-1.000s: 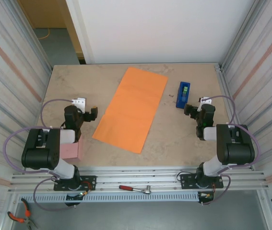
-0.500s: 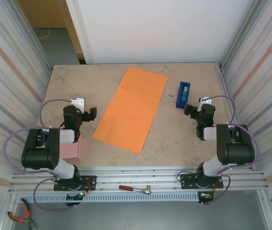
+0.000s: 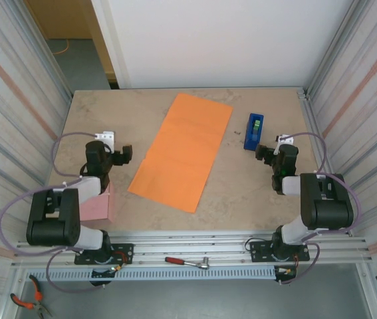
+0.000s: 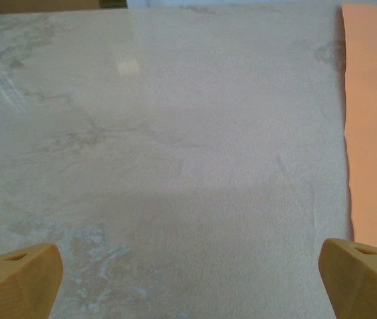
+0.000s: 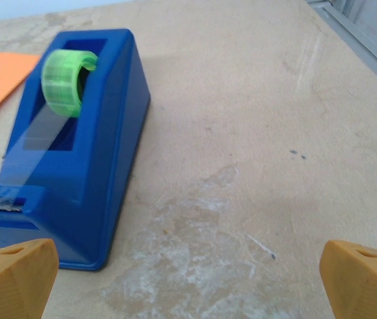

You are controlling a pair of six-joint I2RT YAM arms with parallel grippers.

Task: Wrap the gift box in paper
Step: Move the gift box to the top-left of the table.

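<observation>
Marbled beige counter [image 3: 241, 193]: wrapping unstarted, bright orange paper sheet [image 3: 183, 151] flat at centre, pale pink flat gift box [image 3: 102, 209] apart at near-left edge, left claw [image 3: 116, 146] and right claw [image 3: 271, 146] both apart, empty; next I'd fetch box onto paper.

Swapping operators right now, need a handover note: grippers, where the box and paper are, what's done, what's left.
Left gripper: open, empty, over bare table, with the paper's edge off to its right.
Right gripper: open, empty, with the blue tape dispenser just ahead of it.
Gift box: near-left corner, partly under the left arm, apart from the paper.
Paper: flat in mid-table, unfolded, nothing on it.
Done: no wrapping step yet.
Left: likely move the box onto the paper, fold the paper around it, tape it.
</observation>
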